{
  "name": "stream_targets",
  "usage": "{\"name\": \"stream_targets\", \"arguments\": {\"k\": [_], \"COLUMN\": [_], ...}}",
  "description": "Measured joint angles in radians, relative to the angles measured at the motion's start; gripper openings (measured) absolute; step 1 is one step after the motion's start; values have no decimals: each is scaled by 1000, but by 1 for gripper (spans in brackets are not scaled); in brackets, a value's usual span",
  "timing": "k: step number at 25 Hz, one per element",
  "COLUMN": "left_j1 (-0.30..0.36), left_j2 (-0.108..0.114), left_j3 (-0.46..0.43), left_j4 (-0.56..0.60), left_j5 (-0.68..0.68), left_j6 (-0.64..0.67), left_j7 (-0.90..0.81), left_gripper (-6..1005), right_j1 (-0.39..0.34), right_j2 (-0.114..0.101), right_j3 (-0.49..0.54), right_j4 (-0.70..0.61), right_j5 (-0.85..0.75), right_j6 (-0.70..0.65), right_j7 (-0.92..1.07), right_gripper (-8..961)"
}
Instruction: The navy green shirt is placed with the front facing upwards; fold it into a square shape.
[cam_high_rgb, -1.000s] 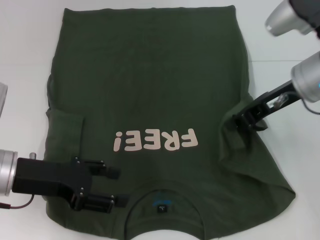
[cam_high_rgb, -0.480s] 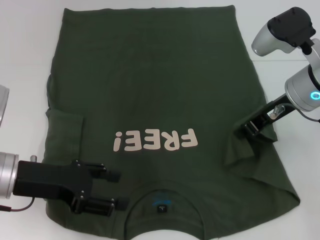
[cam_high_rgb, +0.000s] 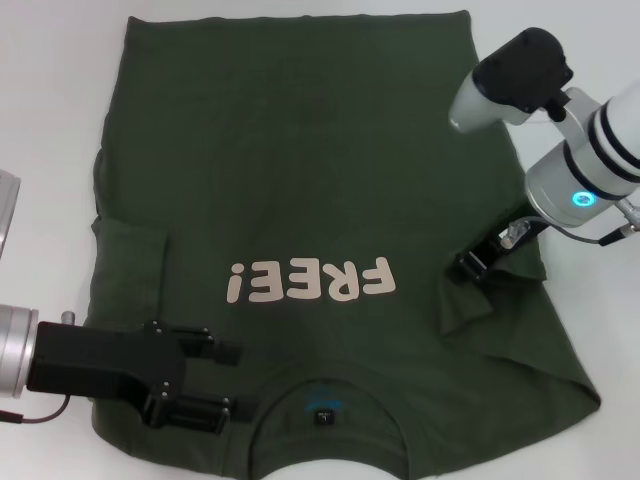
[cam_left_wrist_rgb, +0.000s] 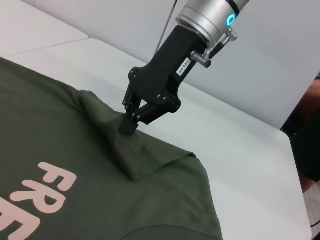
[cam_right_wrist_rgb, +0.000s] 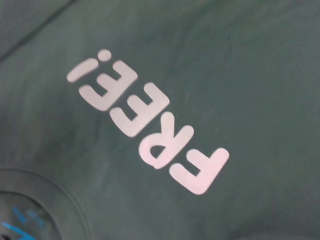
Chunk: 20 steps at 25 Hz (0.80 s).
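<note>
Meanwhile, parked low over the near left shoulder of the dark olive-green cotton T-shirt (cam_high_rgb: 300, 180) with the pale "FREE!" print (cam_high_rgb: 311, 281): the left gripper (cam_high_rgb: 225, 378), fingers parted and empty, unmoved over the last second. Further right, pinched shut on a peak of bunched sleeve cloth, the right gripper (cam_high_rgb: 468, 270), now carried inward toward the print. Likely the sleeve fold-in under way, square still far off.

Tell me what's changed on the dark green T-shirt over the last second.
The right gripper, shut on the sleeve of the dark olive-green cotton T-shirt, has carried it slightly inward toward the pale FREE! print, and its arm swung over the shirt's edge. The open left gripper stayed near the collar.
</note>
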Motion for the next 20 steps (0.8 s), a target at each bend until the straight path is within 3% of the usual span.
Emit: {"name": "stream_targets", "arguments": {"k": [5,11,16,20], "left_j1": [0,0,0,0], "left_j2": [0,1,2,7], "left_j3": [0,0,-4,-13], "left_j4": [-8,-11,-11,-10], "left_j5": [0,0,0,-2], "left_j6": [0,-1,-1,-3], "left_j7": [1,11,12,4], "left_gripper": [784,784,783,783], "right_j1": [8,13,-23,-77], "right_j2": [3,7,-3,-6], "right_j3": [-33,-34,-16,44], "right_j4": [4,5,-35,-110], "right_j5": [-6,14,100,139], "right_j6": [42,72,75,45], "right_j7": [29,32,19,2], "right_gripper": [105,306,555,637]}}
